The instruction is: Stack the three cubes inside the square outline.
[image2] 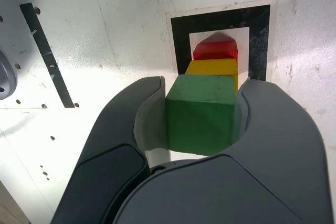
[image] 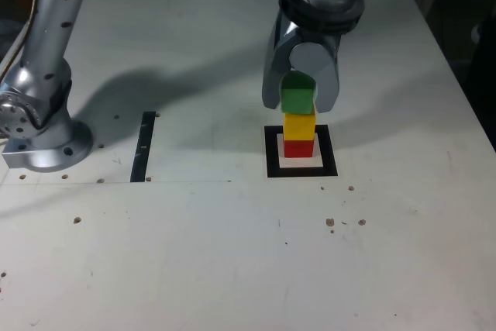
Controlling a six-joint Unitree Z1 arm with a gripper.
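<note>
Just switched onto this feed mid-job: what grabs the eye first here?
The small colour tower: the red cube at the bottom, the yellow cube on it, and the green cube on top, standing in the white centre of the square outline. The gripper is shut on the green cube from above. At the exterior view's left lies a narrow black strip.

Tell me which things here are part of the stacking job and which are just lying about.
Job:
- green cube, in the shut claw
- yellow cube
- red cube
- square outline

Lying about:
- black strip
- table
</note>
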